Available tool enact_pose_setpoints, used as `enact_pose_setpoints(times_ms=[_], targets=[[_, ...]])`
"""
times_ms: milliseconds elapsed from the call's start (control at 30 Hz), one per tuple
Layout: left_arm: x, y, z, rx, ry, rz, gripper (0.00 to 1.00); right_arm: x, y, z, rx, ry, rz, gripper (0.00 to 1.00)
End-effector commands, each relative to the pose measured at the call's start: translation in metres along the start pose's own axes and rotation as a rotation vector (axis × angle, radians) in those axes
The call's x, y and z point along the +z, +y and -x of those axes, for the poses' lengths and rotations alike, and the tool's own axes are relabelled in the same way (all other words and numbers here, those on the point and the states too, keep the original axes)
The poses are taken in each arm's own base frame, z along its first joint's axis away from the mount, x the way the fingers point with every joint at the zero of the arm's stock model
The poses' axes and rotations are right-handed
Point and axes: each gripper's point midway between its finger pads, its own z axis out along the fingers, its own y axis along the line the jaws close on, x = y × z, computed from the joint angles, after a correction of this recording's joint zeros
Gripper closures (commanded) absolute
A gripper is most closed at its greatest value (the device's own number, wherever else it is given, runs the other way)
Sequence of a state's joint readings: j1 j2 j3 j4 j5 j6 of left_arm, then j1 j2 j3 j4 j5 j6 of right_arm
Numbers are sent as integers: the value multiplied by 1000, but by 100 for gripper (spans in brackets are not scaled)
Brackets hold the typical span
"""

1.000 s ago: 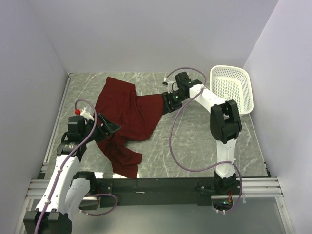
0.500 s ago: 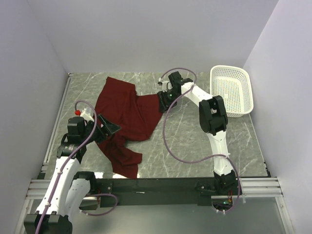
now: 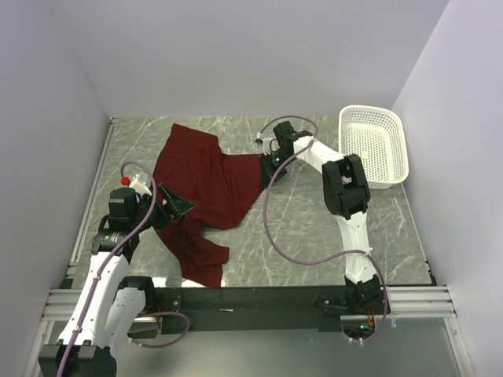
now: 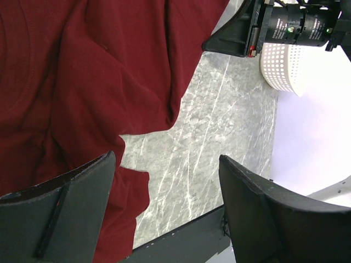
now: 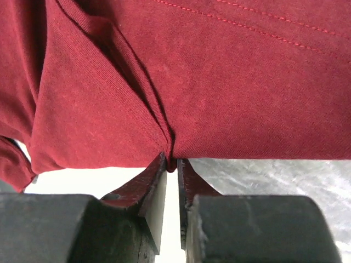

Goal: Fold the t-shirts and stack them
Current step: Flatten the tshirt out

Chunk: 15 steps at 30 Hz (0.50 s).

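A dark red t-shirt (image 3: 200, 184) lies crumpled on the marble table, spread from the back centre down toward the front left. My right gripper (image 3: 267, 166) is at its right edge, shut on a pinched fold of the red t-shirt (image 5: 219, 82) close above the table. My left gripper (image 3: 177, 206) is open over the shirt's left lower part; in its wrist view the wide-apart fingers (image 4: 60, 208) hover above the red cloth (image 4: 82, 82) and bare marble, holding nothing.
A white perforated basket (image 3: 376, 145) stands at the back right; it also shows in the left wrist view (image 4: 285, 60). Grey walls close in the table on three sides. A black rail (image 3: 259, 298) runs along the near edge.
My right gripper has swung left then settled at the shirt's right edge, its arm folding in. The shirt's right edge shifted slightly. The left arm has barely moved.
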State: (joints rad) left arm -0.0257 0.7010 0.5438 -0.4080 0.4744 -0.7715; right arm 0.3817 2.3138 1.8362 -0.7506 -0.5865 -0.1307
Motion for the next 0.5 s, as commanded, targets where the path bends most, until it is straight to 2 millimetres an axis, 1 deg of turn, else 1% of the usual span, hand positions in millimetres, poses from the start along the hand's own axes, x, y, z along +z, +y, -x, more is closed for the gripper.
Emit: enact_pose_setpoints(times_ms=[0,67,167,200,233,267,300,333,400,433,467], targets=[[-2,-9,4,30,-16,-38,18,-28,19,14,-59,-57,3,82],[-2,-9,4,30,-17,-43,18,-31,20,13,-62,-62,-8,82],[-1,-7,2,23,-12,-42,18,-43,24,12,-75,-71,-24,82],[0,-8,3,23,-15,-45,18,-45,25,12,-79,-73,-27,84],[0,-7,2,22,-14,-46,18,-48,26,11,-81,-71,-31,89],[0,-8,2,25,-12,-49,18,-53,29,12,-82,-77,-31,99],[0,-8,2,23,-11,-47,18,-56,31,11,-81,-76,-25,100],[0,-8,3,27,-12,-48,18,-58,35,8,-74,-66,-14,100],[1,-9,4,33,-13,-47,19,-68,48,9,-74,-78,25,100],[1,-9,4,33,-12,-46,18,-70,53,7,-61,-71,47,100],[1,-9,4,34,-10,-46,18,-75,66,8,-54,-76,105,100]])
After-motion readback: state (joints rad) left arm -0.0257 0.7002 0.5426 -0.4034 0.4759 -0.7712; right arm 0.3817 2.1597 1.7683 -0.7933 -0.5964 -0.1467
